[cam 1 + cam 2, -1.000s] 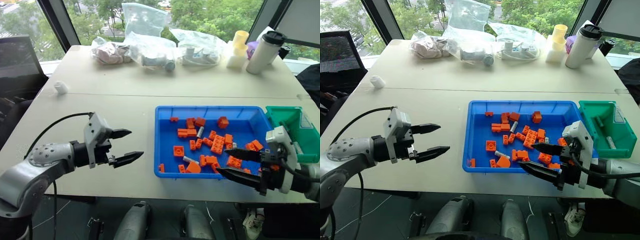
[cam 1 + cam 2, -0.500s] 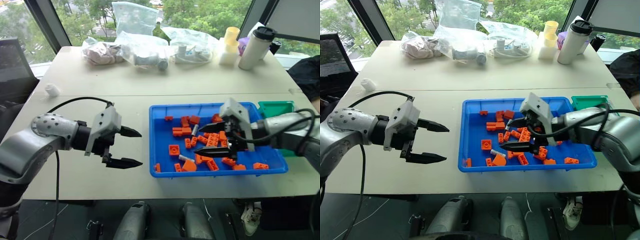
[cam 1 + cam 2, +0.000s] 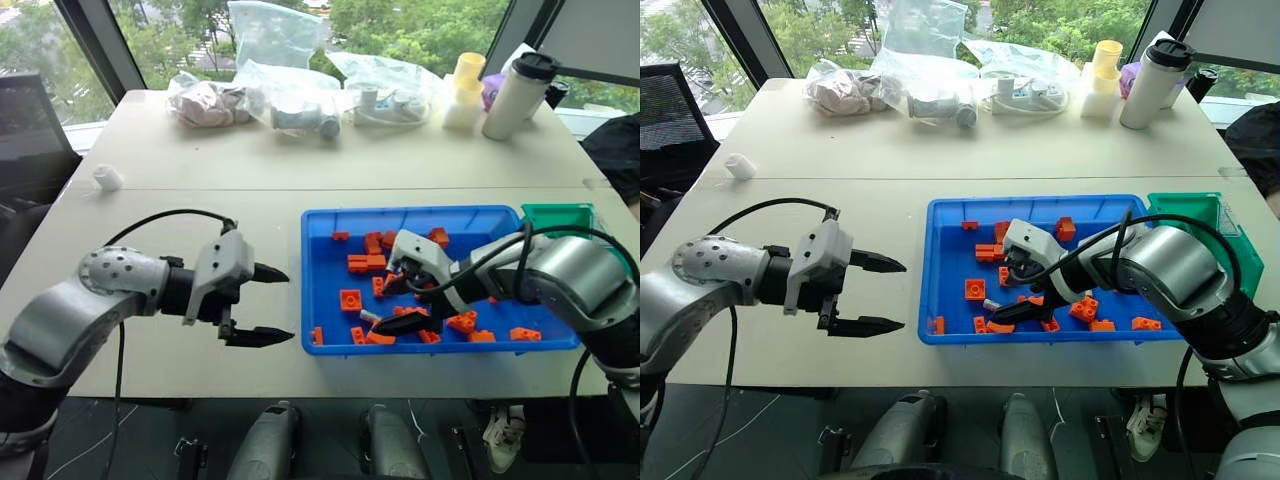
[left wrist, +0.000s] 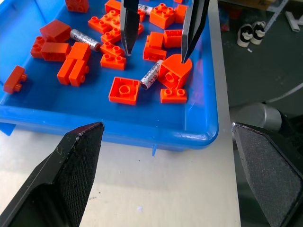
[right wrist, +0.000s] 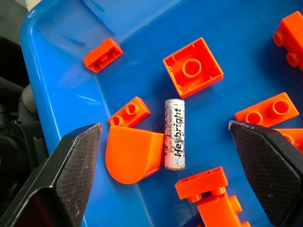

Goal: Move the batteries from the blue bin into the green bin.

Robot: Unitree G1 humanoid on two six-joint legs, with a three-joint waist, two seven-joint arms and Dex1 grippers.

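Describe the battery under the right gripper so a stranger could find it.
Look in the blue bin, toward its near edge. A silver battery lies flat against a rounded orange piece. It is a printed metal cylinder among the studded bricks there.

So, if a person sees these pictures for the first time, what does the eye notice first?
First the bright blue bin on the pale table, strewn with orange bricks. Then the right gripper, jaws open, poised over a silver battery beside a rounded orange brick.

Silver battery (image 5: 174, 134) lying flat in blue bin (image 3: 325, 225) — touching a rounded orange brick (image 5: 132, 156), green bin (image 3: 556, 214) beside.
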